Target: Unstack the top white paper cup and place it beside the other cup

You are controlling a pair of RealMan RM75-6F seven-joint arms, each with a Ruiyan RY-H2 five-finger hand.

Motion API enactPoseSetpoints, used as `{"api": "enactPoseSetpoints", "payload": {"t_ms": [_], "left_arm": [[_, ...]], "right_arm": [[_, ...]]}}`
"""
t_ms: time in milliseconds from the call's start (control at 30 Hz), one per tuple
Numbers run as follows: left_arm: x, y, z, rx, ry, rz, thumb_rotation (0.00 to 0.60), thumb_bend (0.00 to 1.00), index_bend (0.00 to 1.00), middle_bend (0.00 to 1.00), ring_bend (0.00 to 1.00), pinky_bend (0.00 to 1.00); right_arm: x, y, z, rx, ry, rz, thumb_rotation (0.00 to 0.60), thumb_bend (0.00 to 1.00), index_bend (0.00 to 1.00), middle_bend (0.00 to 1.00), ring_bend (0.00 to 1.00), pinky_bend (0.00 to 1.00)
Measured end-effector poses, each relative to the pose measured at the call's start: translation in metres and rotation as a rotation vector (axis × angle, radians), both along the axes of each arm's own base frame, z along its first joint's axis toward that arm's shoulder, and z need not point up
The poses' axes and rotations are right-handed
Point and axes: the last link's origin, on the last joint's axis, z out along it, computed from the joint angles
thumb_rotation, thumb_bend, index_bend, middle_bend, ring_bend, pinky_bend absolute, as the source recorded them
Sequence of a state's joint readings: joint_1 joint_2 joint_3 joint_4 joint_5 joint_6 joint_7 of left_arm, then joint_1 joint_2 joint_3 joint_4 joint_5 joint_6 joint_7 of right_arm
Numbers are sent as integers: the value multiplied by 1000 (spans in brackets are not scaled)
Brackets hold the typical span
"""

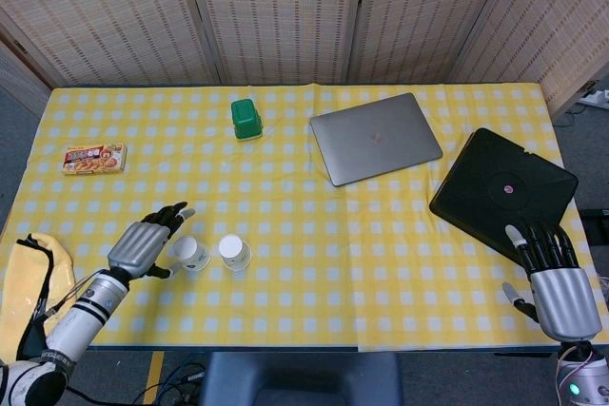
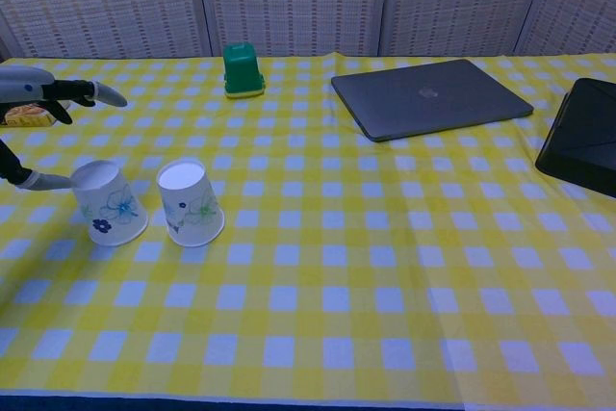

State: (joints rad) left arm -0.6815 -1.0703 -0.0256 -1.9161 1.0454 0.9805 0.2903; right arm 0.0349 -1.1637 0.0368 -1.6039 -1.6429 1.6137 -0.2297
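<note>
Two white paper cups with floral print stand upside down side by side on the yellow checked tablecloth. The left cup (image 1: pixel 191 254) (image 2: pixel 109 202) is a little apart from the right cup (image 1: pixel 233 252) (image 2: pixel 189 201). My left hand (image 1: pixel 145 243) (image 2: pixel 46 95) hovers just left of the left cup with its fingers spread, holding nothing. At the table's near right edge, by the black pad, my right hand (image 1: pixel 552 273) is open and holds nothing.
A green container (image 1: pixel 245 119) (image 2: pixel 242 69) stands at the back. A closed grey laptop (image 1: pixel 375 138) (image 2: pixel 429 96) and a black pad (image 1: pixel 501 189) (image 2: pixel 583 139) lie to the right. A snack box (image 1: pixel 93 159) lies far left. A yellow cloth (image 1: pixel 29 282) hangs off the left edge.
</note>
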Motion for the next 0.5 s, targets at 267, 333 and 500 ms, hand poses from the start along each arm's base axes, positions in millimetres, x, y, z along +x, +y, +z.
{"api": "enactPoseSetpoints", "payload": {"t_ms": [267,333,500], "left_arm": [[23,-39,41,113,5,-56,600,322,11,0,0,183],[24,-51,53,167,3,-76,600,322,0,0,0,183],[12,-86,74,259,-13,-120,600,322,0,0,0,183]], "right_arm": [[1,3,4,1,-16,13,600,223,61,0,0,0],[1,4,4,5,-19,15,600,222,61,0,0,0],[1,5,2,14,-22,12,600,222,61,0,0,0]]}}
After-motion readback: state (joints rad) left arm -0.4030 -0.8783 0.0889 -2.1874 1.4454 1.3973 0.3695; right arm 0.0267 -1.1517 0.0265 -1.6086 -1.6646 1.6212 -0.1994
